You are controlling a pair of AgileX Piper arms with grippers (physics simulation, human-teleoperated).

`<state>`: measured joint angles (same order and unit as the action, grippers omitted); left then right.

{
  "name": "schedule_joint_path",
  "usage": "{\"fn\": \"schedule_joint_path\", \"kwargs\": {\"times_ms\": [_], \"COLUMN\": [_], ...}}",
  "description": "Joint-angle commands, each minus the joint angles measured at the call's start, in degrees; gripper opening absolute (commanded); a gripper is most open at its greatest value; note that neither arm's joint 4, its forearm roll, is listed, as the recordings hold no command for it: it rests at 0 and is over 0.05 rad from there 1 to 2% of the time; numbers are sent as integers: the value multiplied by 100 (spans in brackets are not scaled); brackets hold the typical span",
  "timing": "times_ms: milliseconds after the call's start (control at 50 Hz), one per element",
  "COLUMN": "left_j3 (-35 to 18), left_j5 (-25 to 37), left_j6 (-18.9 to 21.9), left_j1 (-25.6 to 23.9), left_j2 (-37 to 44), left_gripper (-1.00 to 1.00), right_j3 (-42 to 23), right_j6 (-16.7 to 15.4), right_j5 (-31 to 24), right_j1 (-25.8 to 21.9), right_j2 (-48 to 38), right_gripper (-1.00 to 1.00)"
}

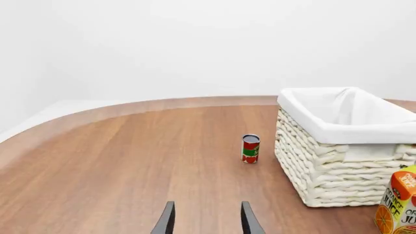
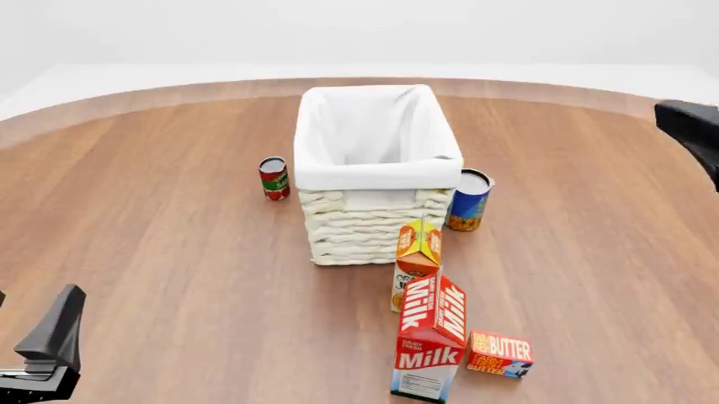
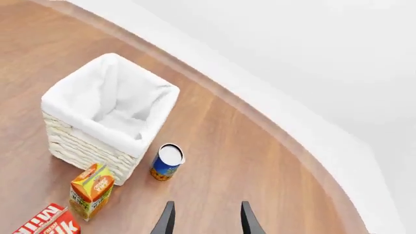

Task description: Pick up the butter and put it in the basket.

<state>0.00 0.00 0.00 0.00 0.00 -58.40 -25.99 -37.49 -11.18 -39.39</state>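
Two grippers sit well clear of the clutter: my left gripper shows its fingers spread with bare wood between them, and my right gripper is likewise parted and holding nothing. From the front, the left arm is low at the near left edge and the right arm barely enters at the far right, so I see wide bare table on both flanks. The basket stands mid-table, its white cloth liner folded over the rim. A red and green can stands just off its left side with a gap between them; a blue and yellow can stands close by its right front corner. Directly in front of the basket the room is tight: the orange juice carton stands just before the wicker wall, and the milk carton stands just nearer than that, reading "Milk" in white on red. The butter lies flat on the table just right of the milk carton, near the front edge, lettered "BUTTER"; smaller print beneath it I cannot read. On the juice carton, the left wrist view shows "JUICE".
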Motion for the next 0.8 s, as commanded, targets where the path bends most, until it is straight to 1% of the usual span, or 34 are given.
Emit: {"fn": "schedule_joint_path", "kwargs": {"times_ms": [20,40,60,100,120,140,160,180,200,260,280,320,380,420,460,480,540,580,700,740,760,800], "left_j3": [0,0,0,0,0,0,0,0,0,0,0,0,0,0,0,0,0,0,0,0,0,0], "left_j5": [0,0,0,0,0,0,0,0,0,0,0,0,0,0,0,0,0,0,0,0,0,0], "left_j6": [0,0,0,0,0,0,0,0,0,0,0,0,0,0,0,0,0,0,0,0,0,0], "left_j1": [0,0,0,0,0,0,0,0,0,0,0,0,0,0,0,0,0,0,0,0,0,0], "left_j2": [0,0,0,0,0,0,0,0,0,0,0,0,0,0,0,0,0,0,0,0,0,0], "left_gripper": [100,100,100,100,100,100,100,100,100,100,100,100,100,100,100,100,100,100,100,100,100,100], "right_j3": [-1021,-1038,-1111,-1068,-1059,-1017,-885,-796,-764,-609,-583,-676,-722,-565,-510,-423,-414,-406,-1,85,169,213], "right_j6": [-828,-958,-991,-1224,-1274,-1365,-1552,-1670,-1713,-2008,-2184,-2140,-2256,-2467,-2523,-2639,-2682,-2721,-3058,-3056,-3114,-3044], "right_j5": [-851,-881,-960,-1057,-1167,-1248,-1266,-1315,-1389,-1444,-1481,-1528,-1660,-1739,-1867,-1923,-2091,-2106,-2185,-2318,-2356,-2507], "right_j1": [-299,-322,-352,-397,-513,-600,-632,-712,-749,-744,-699,-700,-680,-691,-759,-773,-864,-845,-808,-944,-979,-1155], "right_j2": [-515,-521,-561,-578,-566,-542,-487,-437,-440,-393,-409,-456,-500,-427,-386,-332,-303,-311,-164,-84,-21,46], "right_gripper": [100,100,100,100,100,100,100,100,100,100,100,100,100,100,100,100,100,100,100,100,100,100]}}
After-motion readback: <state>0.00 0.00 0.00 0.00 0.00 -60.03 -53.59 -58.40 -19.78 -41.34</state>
